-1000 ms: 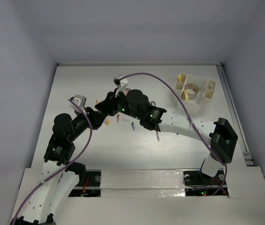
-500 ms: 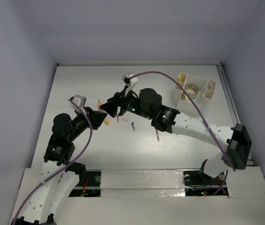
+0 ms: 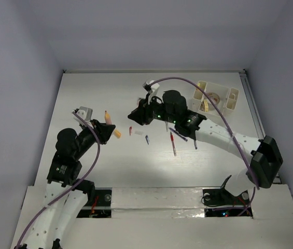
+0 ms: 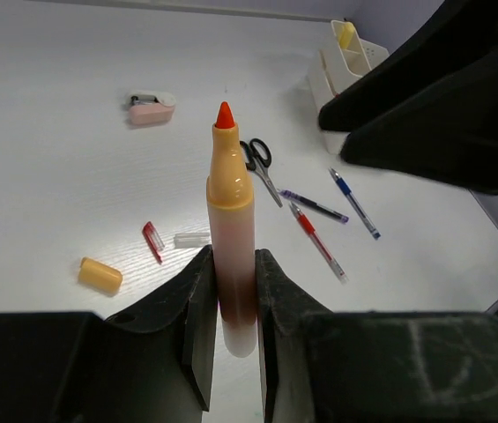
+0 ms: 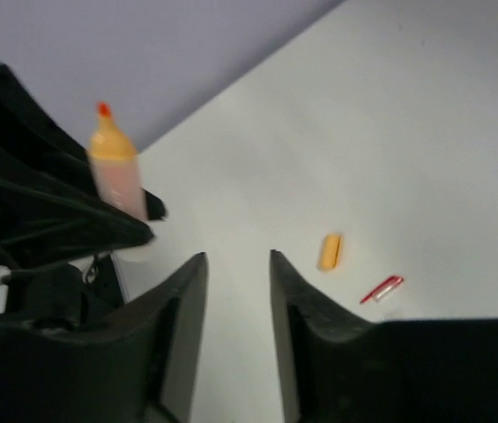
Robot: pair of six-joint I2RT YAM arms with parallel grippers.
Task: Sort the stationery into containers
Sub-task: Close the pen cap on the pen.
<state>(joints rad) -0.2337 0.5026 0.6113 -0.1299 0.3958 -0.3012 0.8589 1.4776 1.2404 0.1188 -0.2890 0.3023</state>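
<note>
Left wrist: my L fingers (image 4: pixel 197 308) clamp marker (image 4: pixel 231 220) upright, my open R fingers (image 5: pixel 178 326) have let go of it and are moving away.

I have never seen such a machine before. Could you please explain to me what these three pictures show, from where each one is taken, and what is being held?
You see two robot arms fixed at the near edge of a white table. One picture looks down from above. The other two come from a small camera on each wrist, so each shows that arm's own fingers at the bottom.

The left hand is closed on an uncapped orange marker and holds it upright. The right hand is open, holds nothing and faces the marker.

On the table lie scissors, several pens, an orange cap, a small red clip and a pink item. The cream organizer at the far right is where these things should go.
</note>
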